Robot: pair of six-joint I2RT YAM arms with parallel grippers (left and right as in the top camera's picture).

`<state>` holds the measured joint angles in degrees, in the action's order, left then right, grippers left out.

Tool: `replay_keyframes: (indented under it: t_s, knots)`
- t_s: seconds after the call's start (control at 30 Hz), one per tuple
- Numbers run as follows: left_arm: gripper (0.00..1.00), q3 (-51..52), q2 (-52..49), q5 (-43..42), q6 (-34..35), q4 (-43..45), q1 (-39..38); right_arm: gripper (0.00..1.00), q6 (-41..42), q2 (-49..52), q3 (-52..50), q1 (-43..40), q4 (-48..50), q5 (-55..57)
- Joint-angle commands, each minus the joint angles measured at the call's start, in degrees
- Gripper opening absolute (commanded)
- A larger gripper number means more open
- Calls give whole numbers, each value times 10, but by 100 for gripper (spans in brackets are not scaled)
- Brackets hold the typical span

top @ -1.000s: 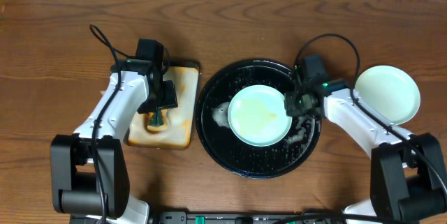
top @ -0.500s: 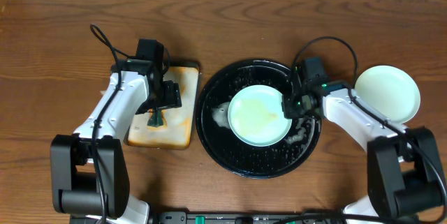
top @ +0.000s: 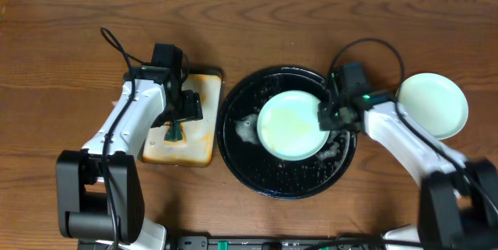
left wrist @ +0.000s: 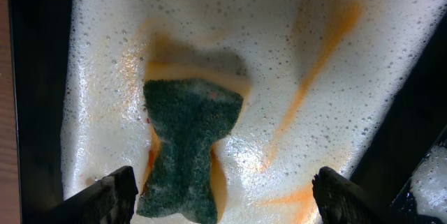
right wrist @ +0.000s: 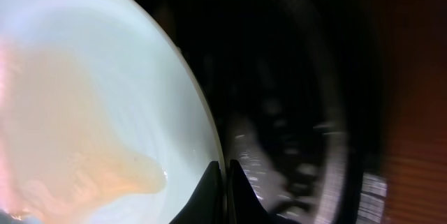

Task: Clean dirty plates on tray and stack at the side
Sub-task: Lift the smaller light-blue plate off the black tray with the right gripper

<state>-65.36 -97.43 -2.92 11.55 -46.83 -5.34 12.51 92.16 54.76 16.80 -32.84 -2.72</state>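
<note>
The pale mint round plate (top: pixel 289 125) is being lifted just left of the right fingers (right wrist: pixel 211 188), which are clamping its rim; the left fingers (left wrist: pixel 115 195) are hovering spread over the green sponge (left wrist: pixel 187 147).

The table (top: pixel 62 32) is brown wood, its grain running left to right. Three things lie directly on it, in a row across the middle. On the left is a pale rectangular tray (top: pixel 204 94), stained orange. Just beside it is a large round black tray (top: pixel 257 174), glossy and wet. To the right, apart from the black tray, a light mint plate (top: pixel 437 98) sits on bare wood.
</note>
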Motion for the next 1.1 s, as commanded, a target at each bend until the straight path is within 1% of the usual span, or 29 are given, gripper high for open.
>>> replay_keyframes:
  t_s: [0.0,0.07,0.17,0.33,0.43,0.47,0.53,0.67,0.8,1.07]
  knots:
    - [82,4,0,-1,-6,-2,2,1,-25,-80,27,20,1,99]
    - [83,4,0,-1,-6,-2,2,1,-28,-107,27,33,0,140]
    - [82,4,0,-1,-6,-2,2,1,-54,-144,27,61,0,214]
    - [83,4,0,-1,-6,-2,2,1,-79,-177,27,119,9,351]
    - [83,4,0,-1,-6,-2,2,1,-117,-180,27,160,22,462]
    - [83,4,0,-1,-6,-2,2,1,-142,-180,27,179,31,514]
    - [83,4,0,-1,-6,-2,2,1,-173,-180,27,205,49,564]
    - [83,4,0,-1,-6,-2,2,1,-216,-180,27,250,72,598]
    - [83,4,0,-1,-6,-2,2,1,-231,-180,27,287,81,655]
    - [83,4,0,-1,-6,-2,2,1,-278,-180,27,351,90,722]
